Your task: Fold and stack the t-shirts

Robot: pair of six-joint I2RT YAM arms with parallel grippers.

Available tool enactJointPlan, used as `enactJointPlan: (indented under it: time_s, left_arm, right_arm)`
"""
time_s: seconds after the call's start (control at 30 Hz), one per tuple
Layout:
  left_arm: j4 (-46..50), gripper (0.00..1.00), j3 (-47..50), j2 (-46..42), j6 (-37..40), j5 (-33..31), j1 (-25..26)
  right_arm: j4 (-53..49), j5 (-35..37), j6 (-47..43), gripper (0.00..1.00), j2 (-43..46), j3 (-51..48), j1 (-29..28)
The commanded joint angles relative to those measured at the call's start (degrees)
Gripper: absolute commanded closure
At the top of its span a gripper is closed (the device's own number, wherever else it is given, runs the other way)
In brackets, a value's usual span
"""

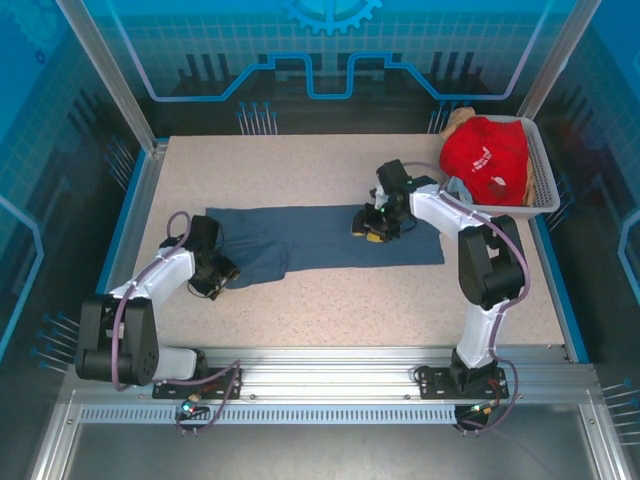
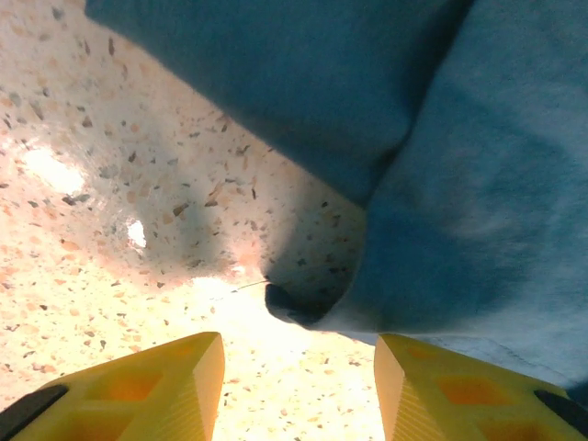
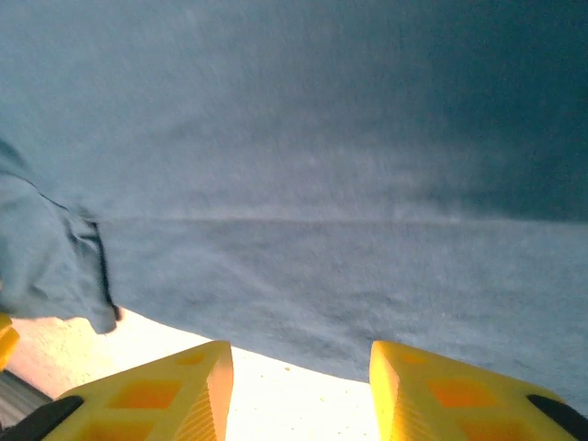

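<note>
Your left pincer (image 2: 299,390) stood open and empty, just off a curled corner of the slate-blue t-shirt (image 1: 330,240), which lay stretched in a long band across the middle of the table (image 1: 300,170). Your right pincer (image 3: 301,390) was open too, holding nothing, low over the shirt near one of its edges. Closing the left from there, you risked pinching only that small curled tip, or bare tabletop, and the fold would have dragged askew. The right could have caught one layer alone, leaving the cloth beneath bunched. The red t-shirt (image 1: 485,160) sat in the basket (image 1: 545,190) just beside your right arm; a wide sweep might have nudged it.
</note>
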State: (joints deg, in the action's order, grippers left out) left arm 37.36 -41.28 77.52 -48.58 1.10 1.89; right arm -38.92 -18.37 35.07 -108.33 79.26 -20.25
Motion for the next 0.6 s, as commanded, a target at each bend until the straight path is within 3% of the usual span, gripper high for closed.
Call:
enactJointPlan:
  time_s: [0.0,0.57]
  left_arm:
    - [-3.9,0.52,2.1,-1.2,-1.2,1.5,-0.1]
    - [-11.0,0.79,3.3,3.5,2.7,0.9,0.0]
  right_arm:
    - [2.3,-2.8,-0.3,0.55,0.9,-1.8,-0.4]
    - [2.1,-0.6,1.9,0.56,1.9,-2.7,-4.1]
